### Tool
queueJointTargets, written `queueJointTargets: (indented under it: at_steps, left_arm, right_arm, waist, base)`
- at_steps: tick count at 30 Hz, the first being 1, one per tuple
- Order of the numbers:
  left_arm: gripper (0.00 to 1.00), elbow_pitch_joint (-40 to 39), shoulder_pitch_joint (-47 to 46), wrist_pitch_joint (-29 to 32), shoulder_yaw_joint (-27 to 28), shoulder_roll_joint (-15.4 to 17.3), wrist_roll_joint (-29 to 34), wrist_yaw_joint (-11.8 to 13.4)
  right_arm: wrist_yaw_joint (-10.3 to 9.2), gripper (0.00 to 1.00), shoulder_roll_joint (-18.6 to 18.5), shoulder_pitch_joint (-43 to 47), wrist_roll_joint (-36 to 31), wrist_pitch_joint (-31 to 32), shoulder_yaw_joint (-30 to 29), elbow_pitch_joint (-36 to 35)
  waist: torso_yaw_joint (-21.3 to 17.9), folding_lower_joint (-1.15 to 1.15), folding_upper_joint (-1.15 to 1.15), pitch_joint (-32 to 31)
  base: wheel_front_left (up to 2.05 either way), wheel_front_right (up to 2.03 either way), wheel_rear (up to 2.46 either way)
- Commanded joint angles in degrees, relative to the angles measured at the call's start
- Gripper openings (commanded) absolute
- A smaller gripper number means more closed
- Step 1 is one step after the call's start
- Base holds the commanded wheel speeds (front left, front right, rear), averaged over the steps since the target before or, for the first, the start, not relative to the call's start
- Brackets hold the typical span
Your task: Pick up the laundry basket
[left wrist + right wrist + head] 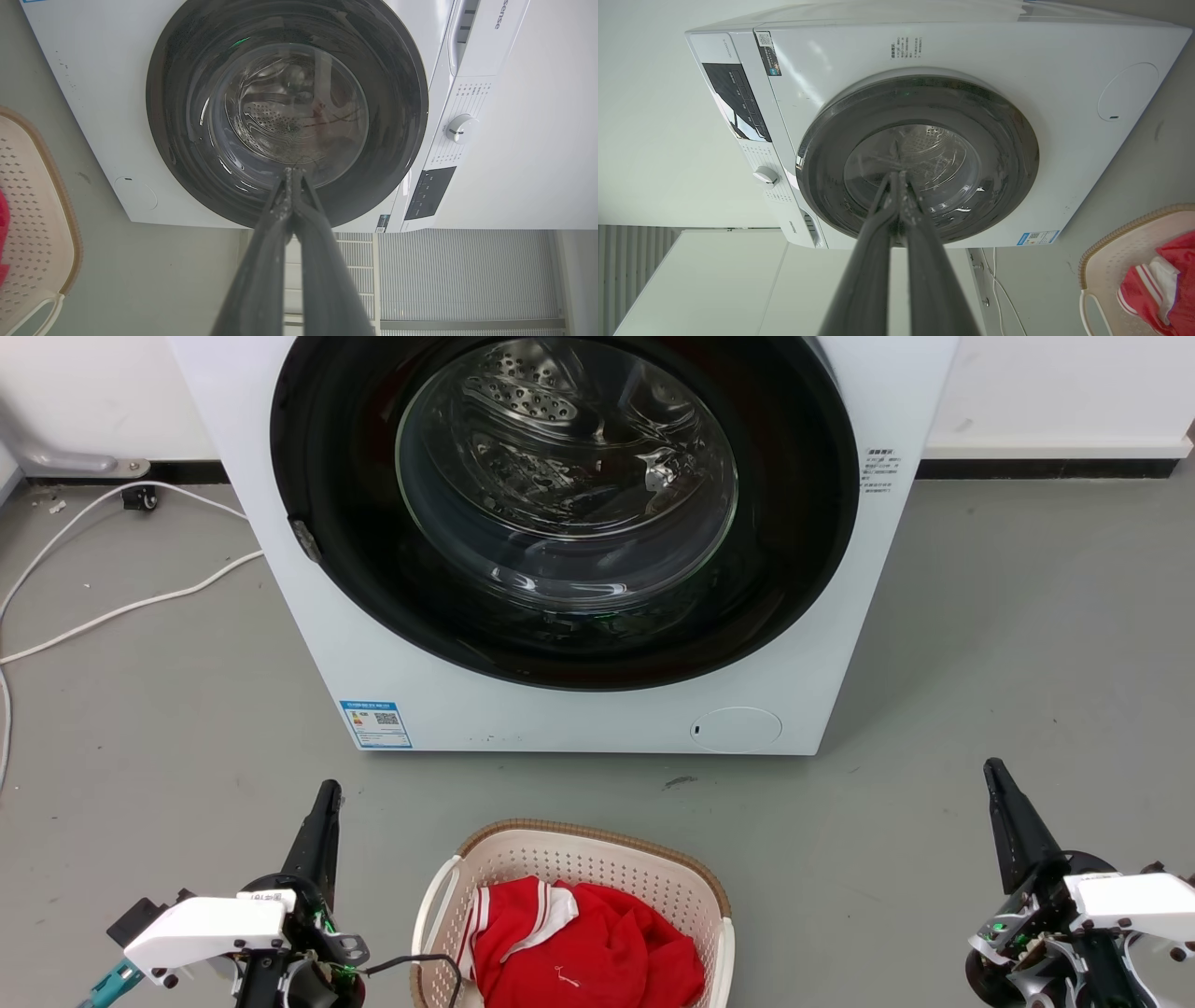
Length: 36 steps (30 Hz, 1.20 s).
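Observation:
The cream laundry basket (597, 863) with a brown woven-look rim stands on the grey floor at the bottom centre of the head view, holding a red and white garment (579, 943). Its white handles run along its left and right sides. My left gripper (329, 791) is shut and empty, to the left of the basket and apart from it. My right gripper (991, 767) is shut and empty, well off to the basket's right. The left wrist view catches the basket (32, 224) at its left edge, the right wrist view shows the basket (1120, 252) at its lower right. Both grippers (293, 171) (896, 173) point at the washer.
A white washing machine (560, 709) with a closed dark round glass door stands just beyond the basket. White cables (121, 607) trail over the floor at the left. Open grey floor lies to the right of the machine and around both arms.

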Motion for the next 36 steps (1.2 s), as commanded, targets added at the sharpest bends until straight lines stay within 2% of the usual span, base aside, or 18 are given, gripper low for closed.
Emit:
queueJointTargets:
  at_steps: [1,3,4,9,13,21,36]
  left_arm:
    - [0.0,0.0,-0.5,0.1,0.1,0.2,0.0,-0.2]
    - [0.0,0.0,-0.5,0.1,0.1,0.2,0.0,-0.2]
    - [1.0,0.0,0.0,0.0,0.0,0.0,0.0,0.0]
    - [1.0,0.5,0.9,-0.8,-0.4,-0.2,0.4,0.0]
    - [1.0,0.0,0.9,-2.0,-0.1,-0.1,3.1,0.0]
    - [1.0,-2.1,0.8,-4.2,0.1,-0.1,12.1,0.2]
    - [1.0,-6.1,1.9,-7.9,-2.0,0.0,30.5,2.1]
  right_arm:
    - [0.0,0.0,-0.1,-0.7,0.2,0.1,0.0,0.0]
    - [0.0,0.0,-0.1,-0.7,0.2,0.1,0.0,0.0]
    - [0.0,1.0,0.0,0.0,0.0,0.0,0.0,0.0]
    - [-0.01,1.0,0.1,1.0,-0.7,-0.8,0.2,0.8]
    - [-0.01,1.0,0.1,1.2,-3.5,-2.0,-0.2,0.4]
    - [-0.01,1.0,0.1,1.8,-13.0,-4.2,0.1,-2.9]
    - [-0.01,1.0,0.0,3.5,-34.0,-7.8,1.6,-7.4]
  waist:
    - [0.0,0.0,0.0,0.0]
    - [0.0,0.0,0.0,0.0]
    - [0.0,0.0,0.0,0.0]
    - [0.0,0.0,0.0,0.0]
    - [0.0,0.0,0.0,0.1]
    - [-0.1,0.0,0.0,0.2]
    - [-0.2,0.0,0.0,0.2]
  base:
    - [0.0,0.0,0.0]
    - [0.0,0.0,0.0]
    - [0.0,0.0,0.0]
    - [0.0,0.0,0.0]
    - [0.0,0.0,0.0]
    - [0.0,0.0,0.0]
    - [0.0,0.0,0.0]
